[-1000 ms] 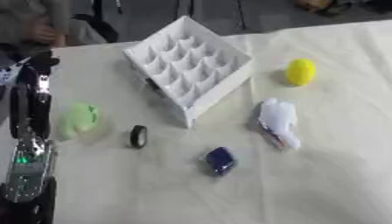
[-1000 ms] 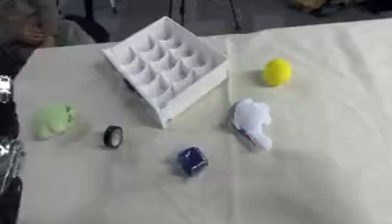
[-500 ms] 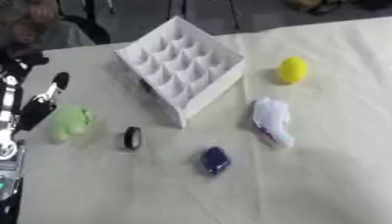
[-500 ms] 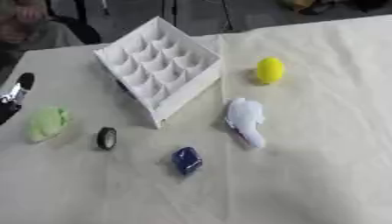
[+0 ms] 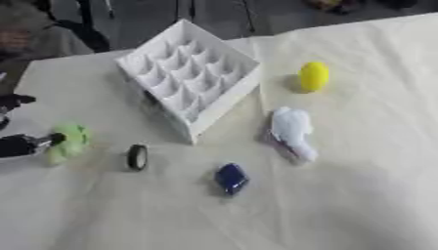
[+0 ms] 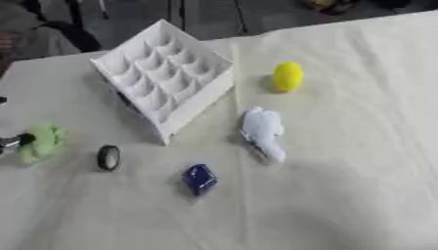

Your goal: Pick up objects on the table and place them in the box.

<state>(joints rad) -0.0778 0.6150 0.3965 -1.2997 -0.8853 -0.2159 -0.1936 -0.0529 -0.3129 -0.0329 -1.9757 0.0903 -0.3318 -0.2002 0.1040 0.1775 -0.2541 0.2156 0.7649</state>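
In the left eye view, the robot's black left hand is seen at the left edge, 1 fingertip touching the soft green lumpy toy; its fingers are apart. The white box with many small cups is tilted on the cream tablecloth. Near it are laid a small black ring, a dark blue wrapped lump, a white soft toy and a yellow egg-shaped ball.

In the right eye view, only a dark fingertip is seen beside the green toy.

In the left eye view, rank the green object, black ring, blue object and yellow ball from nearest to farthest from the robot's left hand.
Measured from the left hand at the left edge:
1. Green object, touching or right beside the fingertips.
2. Black ring, just right of the green one.
3. Blue object, lower centre.
4. Yellow ball, upper right, beyond the white box.
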